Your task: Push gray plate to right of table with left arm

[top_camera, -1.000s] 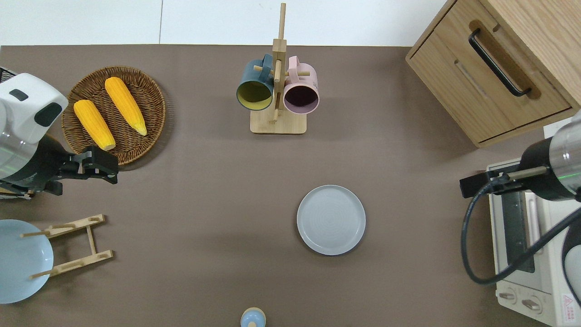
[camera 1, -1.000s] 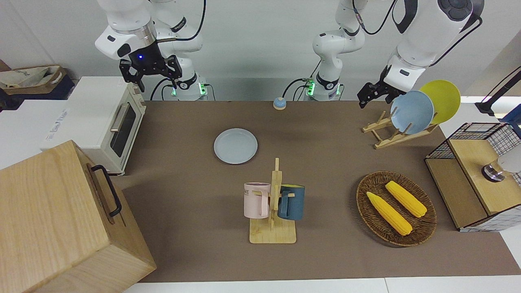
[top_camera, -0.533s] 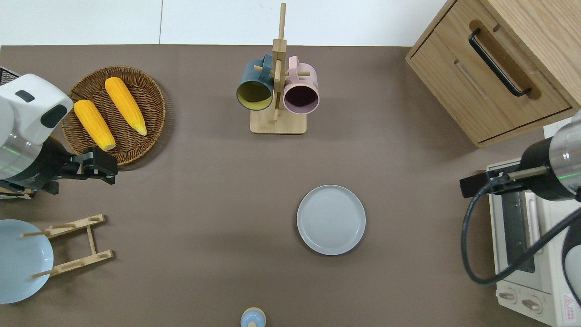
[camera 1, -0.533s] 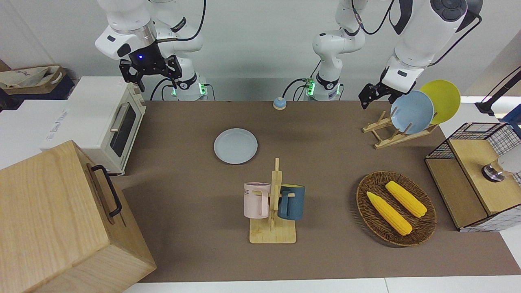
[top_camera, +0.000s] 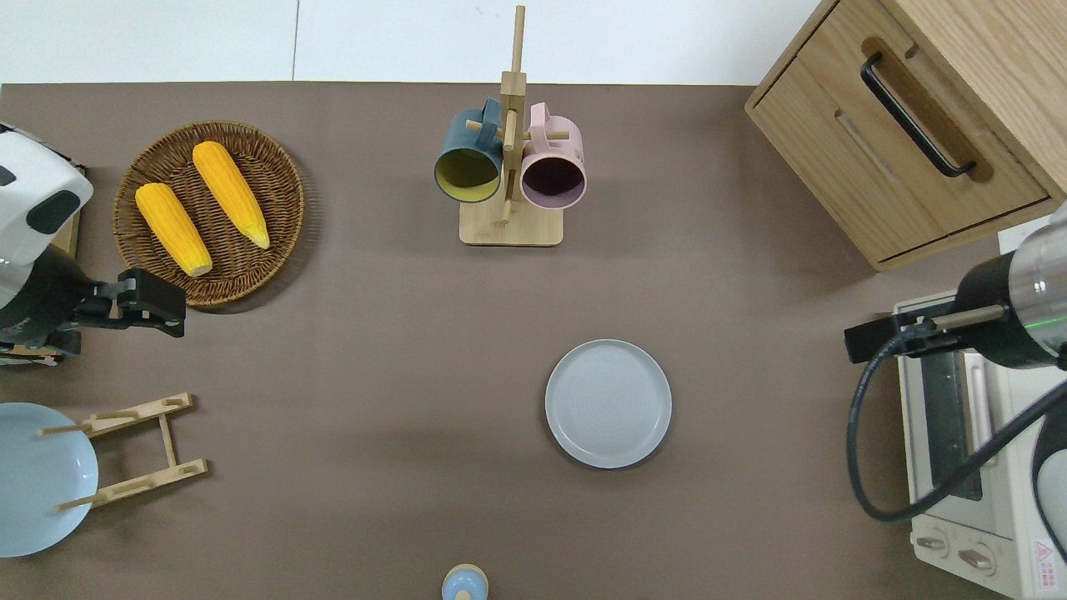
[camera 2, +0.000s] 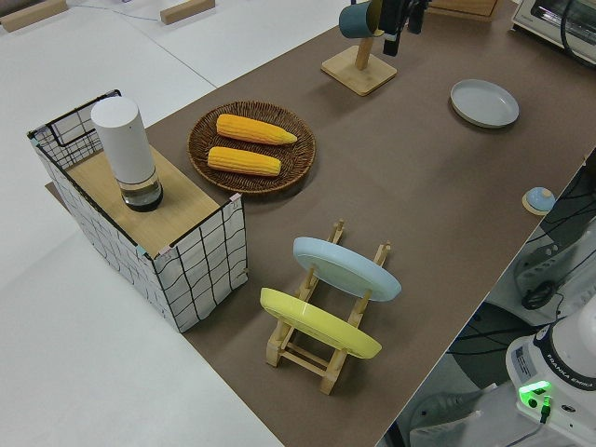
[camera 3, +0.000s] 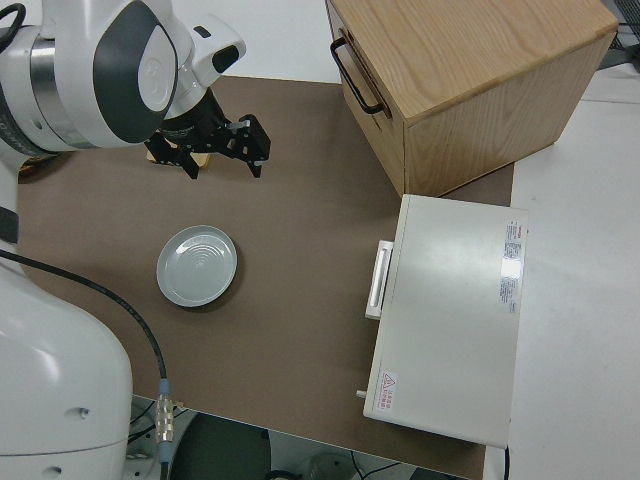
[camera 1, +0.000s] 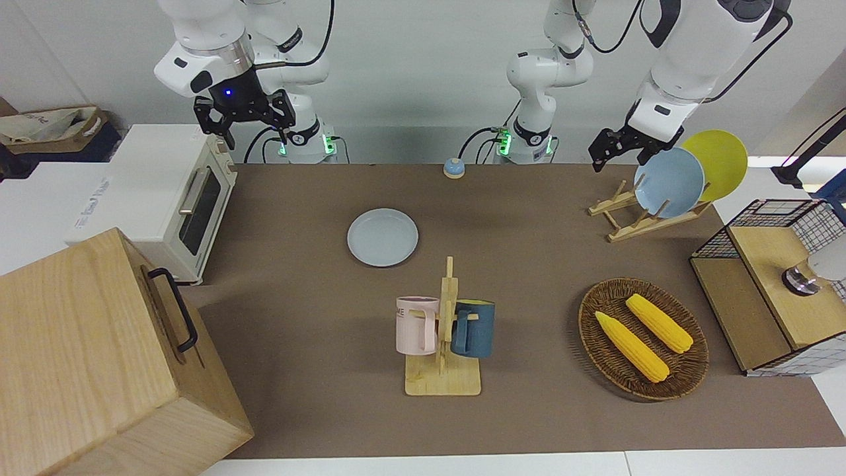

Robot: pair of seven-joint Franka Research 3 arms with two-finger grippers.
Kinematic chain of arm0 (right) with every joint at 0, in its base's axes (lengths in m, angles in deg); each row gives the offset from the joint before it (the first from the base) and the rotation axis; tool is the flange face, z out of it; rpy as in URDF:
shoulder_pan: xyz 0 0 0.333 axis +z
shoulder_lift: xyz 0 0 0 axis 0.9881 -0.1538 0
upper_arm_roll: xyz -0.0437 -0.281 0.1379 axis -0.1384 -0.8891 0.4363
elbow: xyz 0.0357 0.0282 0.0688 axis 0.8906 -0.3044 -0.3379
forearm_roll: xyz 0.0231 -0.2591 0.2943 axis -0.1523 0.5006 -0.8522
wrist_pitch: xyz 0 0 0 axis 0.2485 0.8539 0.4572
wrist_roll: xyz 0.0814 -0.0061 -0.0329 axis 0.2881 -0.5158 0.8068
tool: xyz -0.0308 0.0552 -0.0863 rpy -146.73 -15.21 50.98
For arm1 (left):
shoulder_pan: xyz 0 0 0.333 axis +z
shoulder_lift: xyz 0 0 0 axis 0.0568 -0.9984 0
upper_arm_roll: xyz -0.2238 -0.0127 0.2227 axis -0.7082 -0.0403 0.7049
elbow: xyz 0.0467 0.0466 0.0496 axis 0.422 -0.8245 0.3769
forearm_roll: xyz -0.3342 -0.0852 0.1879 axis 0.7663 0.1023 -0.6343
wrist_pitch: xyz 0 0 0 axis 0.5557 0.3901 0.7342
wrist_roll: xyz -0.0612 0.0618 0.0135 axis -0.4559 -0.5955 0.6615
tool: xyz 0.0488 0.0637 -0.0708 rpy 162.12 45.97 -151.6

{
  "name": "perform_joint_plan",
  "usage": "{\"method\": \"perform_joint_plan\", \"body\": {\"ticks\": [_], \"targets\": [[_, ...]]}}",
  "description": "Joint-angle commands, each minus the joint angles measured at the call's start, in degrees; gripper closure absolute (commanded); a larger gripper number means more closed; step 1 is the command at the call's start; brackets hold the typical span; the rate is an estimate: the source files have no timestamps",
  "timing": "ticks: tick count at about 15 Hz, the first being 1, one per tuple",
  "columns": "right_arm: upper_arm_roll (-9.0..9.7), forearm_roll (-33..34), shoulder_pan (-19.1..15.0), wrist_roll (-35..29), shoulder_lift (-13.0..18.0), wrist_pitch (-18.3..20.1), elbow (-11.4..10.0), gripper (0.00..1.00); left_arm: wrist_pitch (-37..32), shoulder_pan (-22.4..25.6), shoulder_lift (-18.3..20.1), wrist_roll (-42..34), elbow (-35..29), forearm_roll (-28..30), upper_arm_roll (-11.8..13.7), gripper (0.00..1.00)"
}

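The gray plate [camera 1: 383, 237] lies flat on the brown table [camera 1: 529, 218], toward the right arm's end of its middle; it also shows in the overhead view [top_camera: 608, 403] and the right side view [camera 3: 197, 265]. My left gripper [top_camera: 157, 298] is up in the air over the mat at the wicker basket's edge, well apart from the plate and holding nothing; it shows in the front view [camera 1: 605, 151] too. My right gripper [camera 1: 244, 118] is parked, open and empty.
A mug rack [top_camera: 508, 167] with a pink and a blue mug stands farther from the robots than the plate. A wicker basket [top_camera: 275, 175] holds two corn cobs. A plate rack [camera 1: 634, 218], a toaster oven [camera 1: 178, 198], a wooden cabinet [camera 1: 99, 357] and a small bell [camera 1: 453, 168] are around.
My left gripper has drifted toward the left arm's end of the table, away from the gray plate. The plate and the right arm have not moved.
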Motion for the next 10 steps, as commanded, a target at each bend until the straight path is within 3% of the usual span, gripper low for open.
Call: {"method": "perform_joint_plan", "body": {"ticks": [1,10], "targets": [[0.87,-0.33,-1.13,-0.74,0.17,0.89,0.5,0.017,-0.37,-2.01,3.45,-0.43,-2.52,0.97,2.38,0.0],[0.96,-0.33,-1.13,-0.74,0.17,0.89,0.5,0.017,5.96,-2.71,5.31,-0.43,-10.34,0.97,3.0,0.0]]}}
